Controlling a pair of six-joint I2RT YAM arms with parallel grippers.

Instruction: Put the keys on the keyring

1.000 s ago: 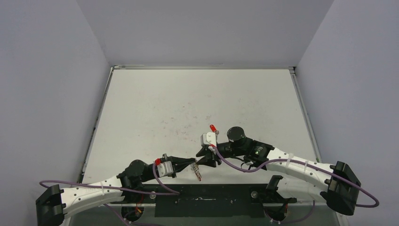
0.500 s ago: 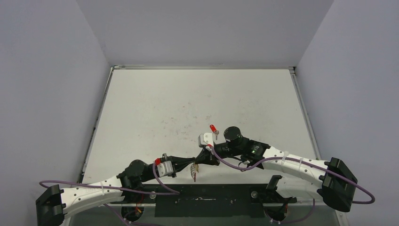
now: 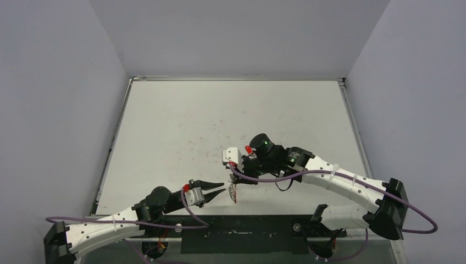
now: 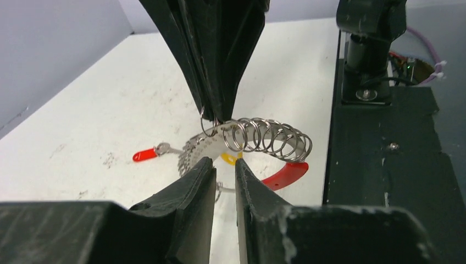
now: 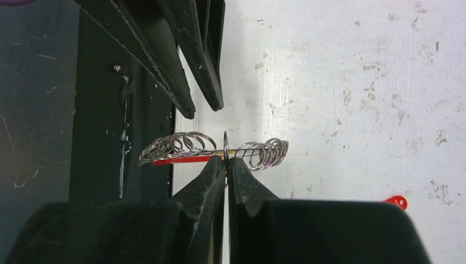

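Keyring (image 3: 233,192) hangs above the table (image 3: 220,110) from my right gripper (image 3: 236,180), low and centre in the top view, just above the black base plate (image 3: 247,228) along the bottom edge. My right fingers (image 5: 244,190) are pressed together on one loop of the silvery coil. The right wrist view shows this at mid-frame, with the coil spreading to either side of the pinch. The red sleeve (image 4: 286,173) runs along the lower arc of the keyring.

My left gripper (image 3: 222,187) sits just left of the keyring in the top view, its fingers slightly parted and holding nothing. In the right wrist view their tips point down at the coil from the upper left without touching it.

A yellow key head (image 4: 231,159) shows just below the coil in the left wrist view; whether it is threaded on I cannot tell. The red-headed key (image 3: 248,149) lies on the table just above my right wrist in the top view, apart from the keyring.
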